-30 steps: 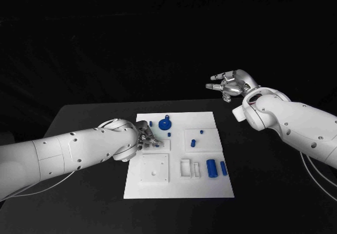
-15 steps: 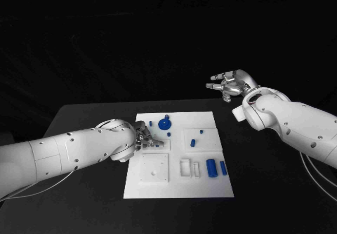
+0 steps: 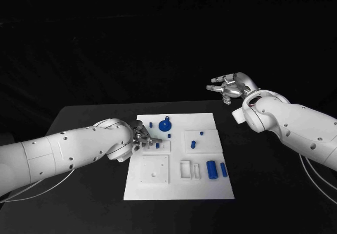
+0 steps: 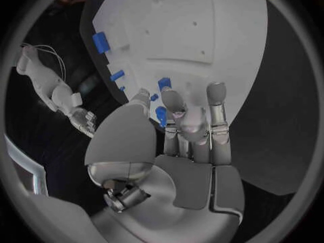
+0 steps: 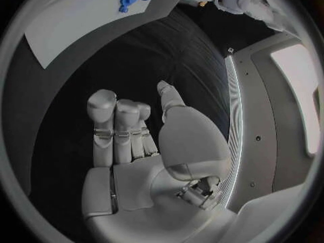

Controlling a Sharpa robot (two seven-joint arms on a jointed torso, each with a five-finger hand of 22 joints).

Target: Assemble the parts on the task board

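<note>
Reaching over the left part of the task board (image 3: 176, 190), the left hand (image 3: 142, 138) is poised above a small blue part (image 3: 158, 145); whether its fingers (image 4: 216, 100) grip anything cannot be told. More blue parts lie further right on the board, which rests mid-surface. The right hand (image 3: 230, 86) is held high beyond the board, fingers loosely curled, holding nothing. Judged step: this part is already in place; drawing the left hand away is called for next.

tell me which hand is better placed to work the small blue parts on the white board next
Left, probably. The left hand is over the white task board's left edge, fingers by a small blue peg. The right hand hangs empty, raised beyond the board's far right corner.
</note>
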